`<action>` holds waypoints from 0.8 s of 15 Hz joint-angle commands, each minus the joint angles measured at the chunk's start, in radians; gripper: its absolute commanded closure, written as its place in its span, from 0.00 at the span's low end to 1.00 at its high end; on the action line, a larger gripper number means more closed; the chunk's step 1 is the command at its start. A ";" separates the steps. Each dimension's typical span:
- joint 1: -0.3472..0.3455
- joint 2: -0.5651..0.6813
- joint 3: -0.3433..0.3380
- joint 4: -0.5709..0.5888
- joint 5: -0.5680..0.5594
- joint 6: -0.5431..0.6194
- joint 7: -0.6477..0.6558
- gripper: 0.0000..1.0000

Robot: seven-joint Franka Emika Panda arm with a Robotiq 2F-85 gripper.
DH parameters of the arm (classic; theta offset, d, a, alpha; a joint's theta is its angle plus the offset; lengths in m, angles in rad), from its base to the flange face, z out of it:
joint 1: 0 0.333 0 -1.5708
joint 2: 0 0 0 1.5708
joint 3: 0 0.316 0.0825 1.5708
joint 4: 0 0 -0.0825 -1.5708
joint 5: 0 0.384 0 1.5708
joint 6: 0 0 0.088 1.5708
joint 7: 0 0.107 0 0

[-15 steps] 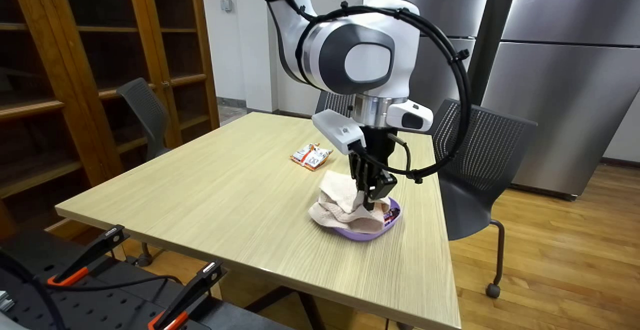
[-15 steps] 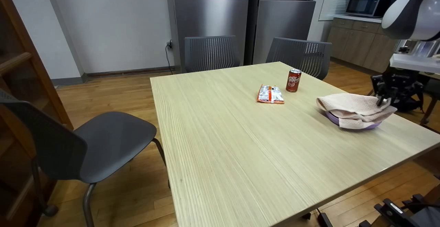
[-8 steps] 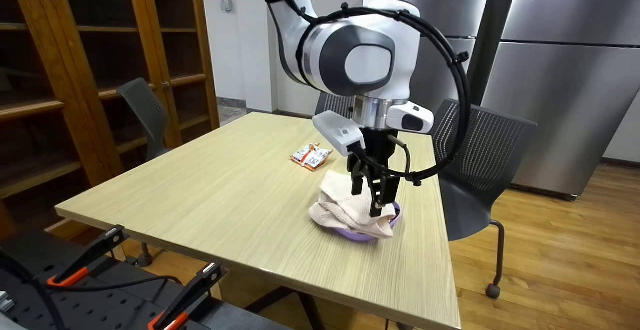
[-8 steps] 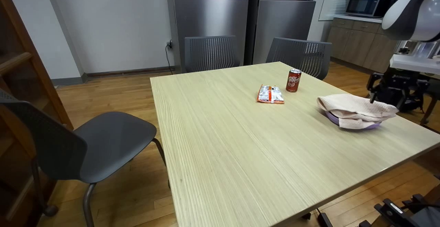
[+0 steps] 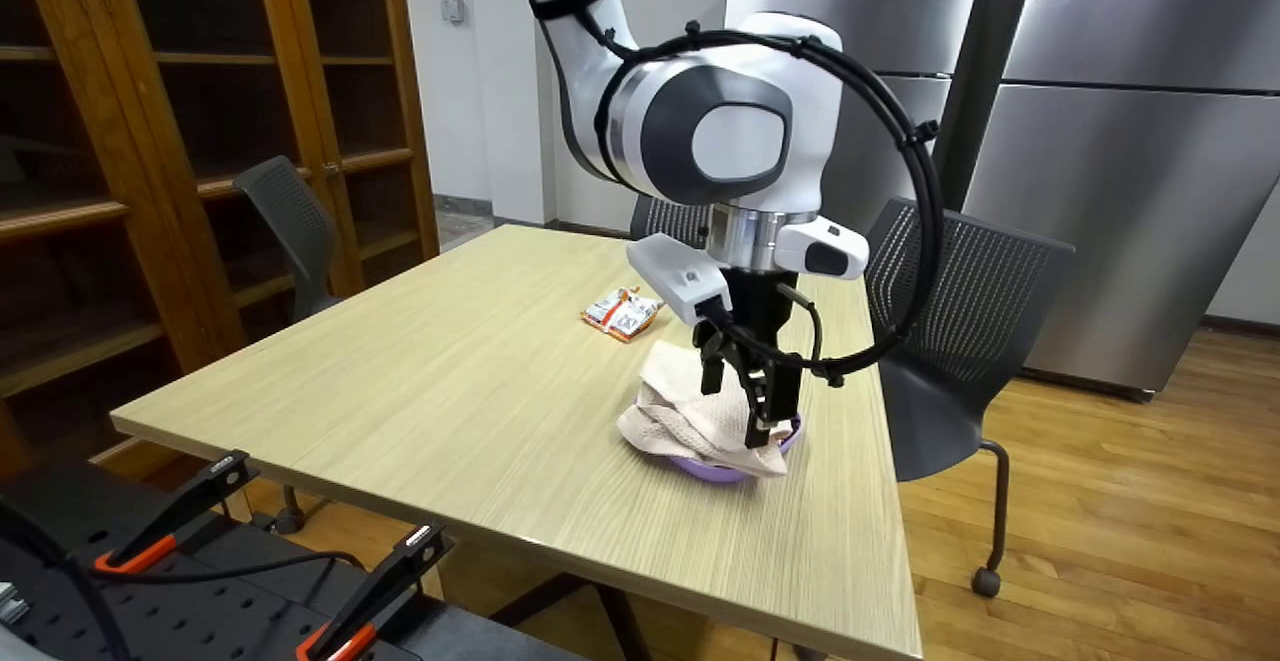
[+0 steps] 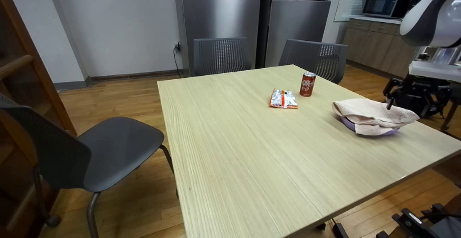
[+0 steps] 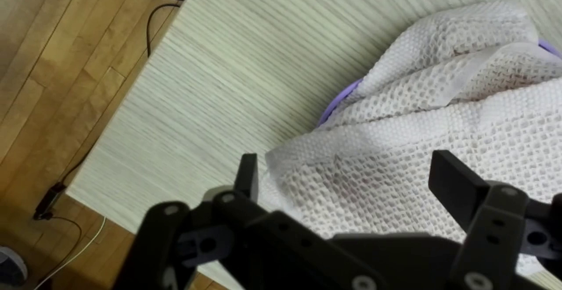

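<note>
A pale pink, coarse-woven cloth (image 5: 680, 421) (image 6: 371, 110) (image 7: 483, 123) lies folded over a shallow purple bowl (image 5: 712, 472) (image 6: 348, 124) (image 7: 339, 100), covering nearly all of it. One cloth corner hangs past the bowl's rim. Just above that part is my gripper (image 5: 734, 407) (image 6: 406, 109) (image 7: 344, 167), pointing down with its jaws wide apart. Between the fingers (image 7: 452, 180) only cloth shows underneath, not gripped. Whether a fingertip touches the cloth I cannot tell. What lies in the bowl is hidden, apart from a dark bit at its edge in an exterior view.
On the table (image 5: 400, 391) lies a white and orange snack packet (image 5: 622, 314) (image 6: 283, 99). A red soda can (image 6: 307, 84) stands beside it in an exterior view. Chairs (image 5: 960, 341) (image 6: 223, 56) surround the table. The bowl sits close to a table corner (image 7: 83, 184).
The jaws have opened and released the cloth. Its freed corner has dropped over the bowl's rim, covering wrapped items that showed before. The arm has sunk slightly.
</note>
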 commanded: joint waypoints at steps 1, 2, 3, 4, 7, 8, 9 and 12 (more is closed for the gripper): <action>-0.012 0.007 -0.002 0.022 -0.011 -0.006 0.019 0.00; -0.015 0.008 -0.002 0.024 -0.008 -0.001 0.016 0.00; -0.020 0.009 0.001 0.027 -0.003 0.001 0.012 0.00; -0.030 0.014 0.008 0.030 0.007 0.007 0.003 0.00; -0.058 0.025 0.024 0.037 0.028 0.022 -0.018 0.00; -0.071 0.029 0.031 0.039 0.038 0.026 -0.026 0.00; -0.081 0.032 0.036 0.040 0.047 0.029 -0.032 0.00; -0.120 0.039 0.065 0.046 0.090 0.038 -0.058 0.00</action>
